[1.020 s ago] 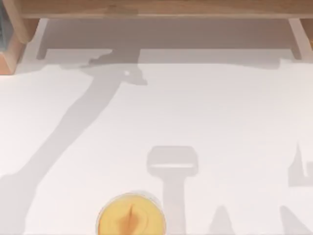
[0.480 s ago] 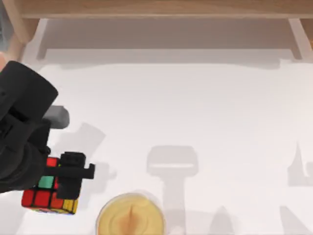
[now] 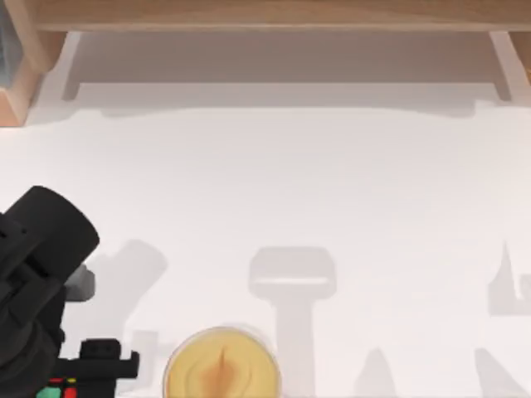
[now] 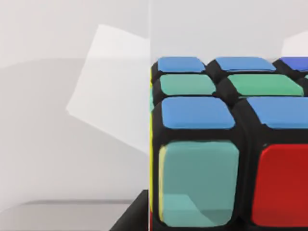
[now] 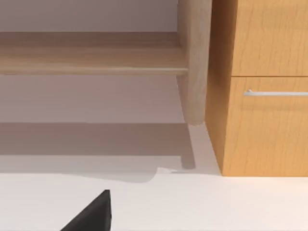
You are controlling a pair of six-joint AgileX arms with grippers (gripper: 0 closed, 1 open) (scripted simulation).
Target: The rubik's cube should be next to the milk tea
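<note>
White desk (image 3: 332, 182) fills the top view, with a wooden shelf (image 3: 274, 16) along its far edge. At the lower left, the left gripper (image 3: 79, 380) holds the cube (image 3: 56, 387), pinching it between its fingers at the near edge of the desk. The left wrist view shows the cube (image 4: 226, 149) close up, with blue, green, teal and red squares divided by black edges. The milk tea (image 3: 221, 365) stands near the cube, to its right, the two apart. The right wrist view shows a wooden cabinet (image 5: 264, 96) with a handle, plus a black sliver of the right gripper (image 5: 91, 216); I cannot tell its state.
</note>
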